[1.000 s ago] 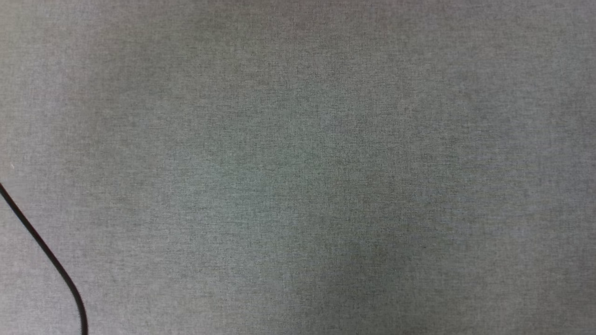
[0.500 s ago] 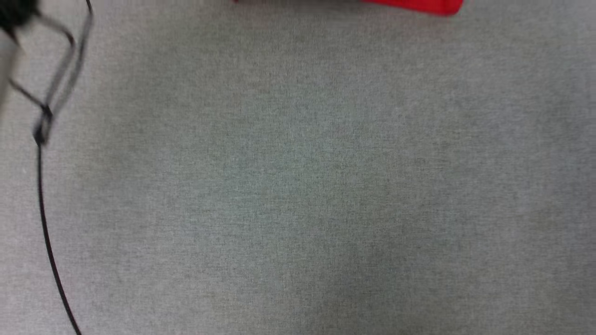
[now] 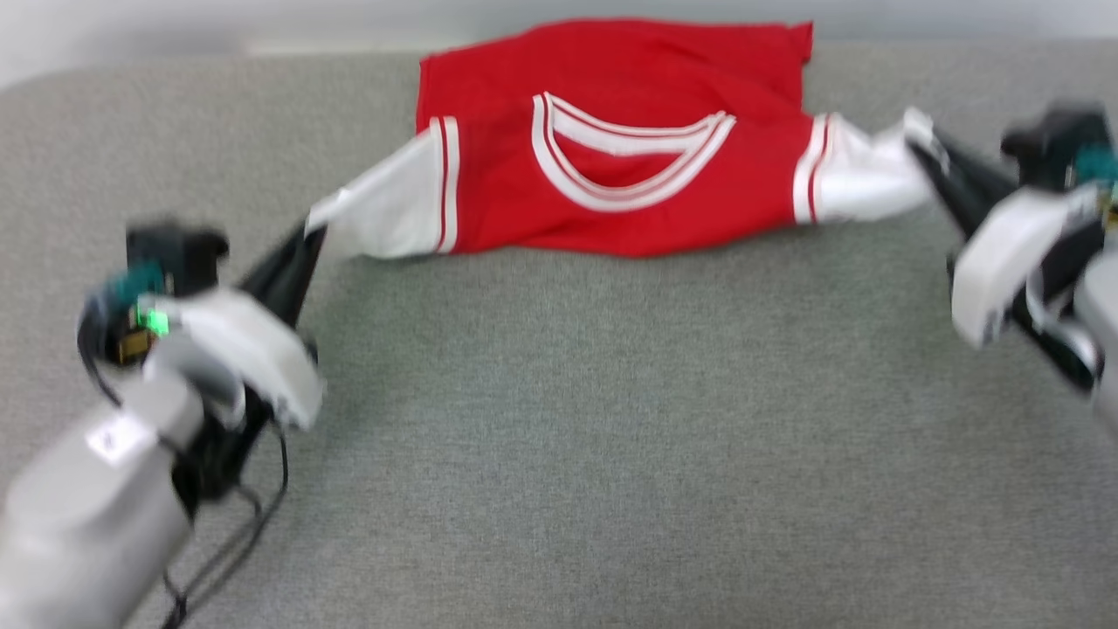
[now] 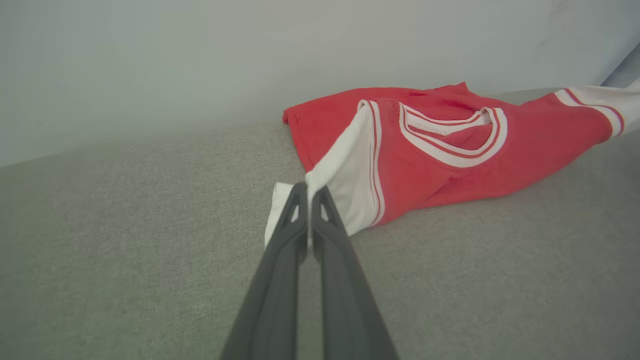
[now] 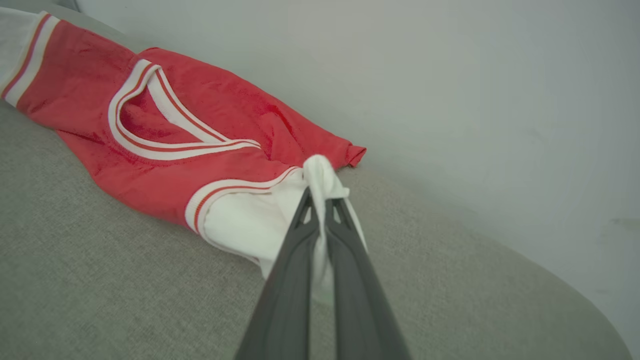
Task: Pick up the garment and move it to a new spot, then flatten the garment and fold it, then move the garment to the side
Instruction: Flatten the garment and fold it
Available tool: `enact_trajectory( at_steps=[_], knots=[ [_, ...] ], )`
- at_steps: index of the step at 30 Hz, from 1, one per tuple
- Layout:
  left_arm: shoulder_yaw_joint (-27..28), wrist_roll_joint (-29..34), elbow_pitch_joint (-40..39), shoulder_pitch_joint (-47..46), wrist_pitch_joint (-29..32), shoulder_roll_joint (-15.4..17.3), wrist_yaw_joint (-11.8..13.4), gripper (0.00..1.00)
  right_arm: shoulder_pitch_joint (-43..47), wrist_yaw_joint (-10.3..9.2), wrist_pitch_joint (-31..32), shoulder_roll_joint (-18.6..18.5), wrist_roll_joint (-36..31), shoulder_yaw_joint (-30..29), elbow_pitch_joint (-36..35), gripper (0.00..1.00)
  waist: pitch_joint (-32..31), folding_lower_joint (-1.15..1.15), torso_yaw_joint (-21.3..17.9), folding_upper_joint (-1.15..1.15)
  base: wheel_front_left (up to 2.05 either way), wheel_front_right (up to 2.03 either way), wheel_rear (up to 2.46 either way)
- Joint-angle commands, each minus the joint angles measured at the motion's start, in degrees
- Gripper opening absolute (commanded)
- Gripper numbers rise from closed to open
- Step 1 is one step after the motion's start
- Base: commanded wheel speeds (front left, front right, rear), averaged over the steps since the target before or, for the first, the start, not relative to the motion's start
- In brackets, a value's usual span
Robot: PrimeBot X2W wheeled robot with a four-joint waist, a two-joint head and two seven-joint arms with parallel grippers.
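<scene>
The garment [image 3: 611, 148] is a red shirt with white sleeves and a striped round collar, stretched sideways near the far edge of the grey table [image 3: 559, 419]. My left gripper [image 3: 313, 234] is shut on the end of the white left sleeve [image 3: 384, 210]. My right gripper [image 3: 919, 148] is shut on the bunched white right sleeve [image 3: 865, 175]. In the left wrist view the gripper [image 4: 309, 189] pinches the sleeve edge of the garment [image 4: 450, 150]. Seen from the right wrist, white cloth of the garment [image 5: 200, 130] is squeezed in the shut gripper [image 5: 320, 192].
A pale wall [image 3: 218, 22] runs right behind the table's far edge. The table's corners are rounded. Black cables [image 3: 253, 515] hang from my left forearm over the near left of the grey surface.
The head camera has tilted up: earlier it showed bare grey table and a cable, then a red hem at the top; now the whole garment and both grippers are in it.
</scene>
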Motion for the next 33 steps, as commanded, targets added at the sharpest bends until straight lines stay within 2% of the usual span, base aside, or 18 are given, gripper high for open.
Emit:
enact_trajectory(
  at_steps=[1, 9, 13, 14, 21, 27, 28, 29, 33],
  knots=[
    [0.12, -0.41, -1.14, 2.13, -0.35, 0.41, 0.63, 0.0, 2.28, -0.04, -0.27, -0.64, 0.79, 0.2, -0.58, 0.0, -2.44, 0.01, -0.19, 0.0, 0.0, 0.0, 0.0],
    [0.27, -4.21, -9.18, 19.54, -0.75, 4.55, 6.19, 0.0, 18.99, -0.04, -0.77, -4.88, 4.0, 0.01, -4.22, 0.0, -8.62, 0.01, -0.01, 0.0, 0.0, 0.0, 0.0],
    [1.14, -5.94, -11.02, 26.76, -0.86, 5.75, 7.82, 0.0, 26.99, -0.04, -0.49, -6.27, 5.72, -2.16, -5.71, 0.0, -11.26, 0.01, -0.19, 0.0, 0.0, 0.0, 0.0],
    [1.28, -6.12, -11.89, 31.01, -0.91, 6.61, 9.1, 0.0, 32.74, -0.04, 0.19, -7.18, 6.61, -4.08, -7.05, 0.0, -12.82, 0.01, -0.34, 0.0, 0.0, 0.0, 0.0],
    [4.92, -7.17, -14.63, 41.75, -0.87, 7.41, 11.93, 0.0, 46.01, -0.06, 2.67, -9.0, 8.14, -9.86, -10.92, 0.0, -15.45, 0.01, -0.56, 0.0, 0.0, 0.0, 0.0],
    [7.64, -5.58, -17.32, 47.21, -0.83, 6.82, 12.76, 0.0, 53.87, -0.07, 7.48, -10.33, 9.09, -15.33, -15.07, 0.01, -15.57, 0.01, 0.2, 0.0, 0.0, 0.0, 0.0],
    [7.88, -5.18, -17.68, 47.37, -0.83, 6.57, 12.87, 0.0, 54.44, -0.07, 8.55, -10.39, 9.22, -16.15, -16.35, 0.46, -15.43, 0.01, 0.32, 0.0, 0.0, 0.0, 0.0],
    [8.17, -4.68, -18.14, 47.29, -0.83, 6.26, 12.89, 0.0, 54.38, -0.07, 9.14, -10.65, 9.13, -17.6, -17.57, 1.0, -15.27, 0.01, 0.43, 0.0, 0.0, 0.0, 0.0],
    [9.69, -2.51, -20.07, 45.79, -0.83, 4.75, 13.6, 0.0, 52.38, -0.04, 12.15, -12.1, 6.84, -22.73, -22.82, 1.0, -14.32, 0.01, 0.79, 0.0, 0.0, 0.0, 0.0]
  ],
)
